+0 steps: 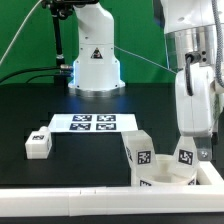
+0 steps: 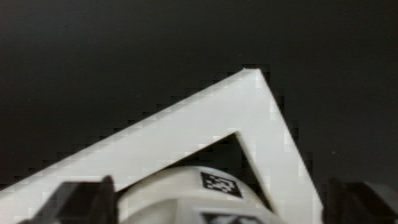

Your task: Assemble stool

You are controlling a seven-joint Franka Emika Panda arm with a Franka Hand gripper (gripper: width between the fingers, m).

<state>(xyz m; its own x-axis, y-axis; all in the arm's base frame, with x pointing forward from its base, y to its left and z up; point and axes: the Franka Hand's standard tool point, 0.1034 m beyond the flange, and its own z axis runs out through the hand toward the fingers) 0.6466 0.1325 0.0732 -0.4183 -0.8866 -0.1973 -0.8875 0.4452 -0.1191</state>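
Note:
The stool's round seat [image 1: 163, 181] lies at the exterior view's lower right, tucked into the corner of the L-shaped bar. Two white tagged legs stand up from it: one leans at the exterior view's left [image 1: 139, 152], the other [image 1: 185, 157] stands right under my gripper [image 1: 187, 143]. In the wrist view that leg [image 2: 199, 192] sits between my dark fingers [image 2: 80, 202], with a gap showing on either side. My gripper [image 2: 214, 208] is open around it. A third loose leg [image 1: 38, 143] rests on the table at the exterior view's left.
The marker board [image 1: 95, 122] lies flat mid-table in front of the robot base [image 1: 95, 65]. The long white L-shaped bar [image 1: 90, 205] runs along the front edge and turns at the right; its corner [image 2: 222, 110] fills the wrist view.

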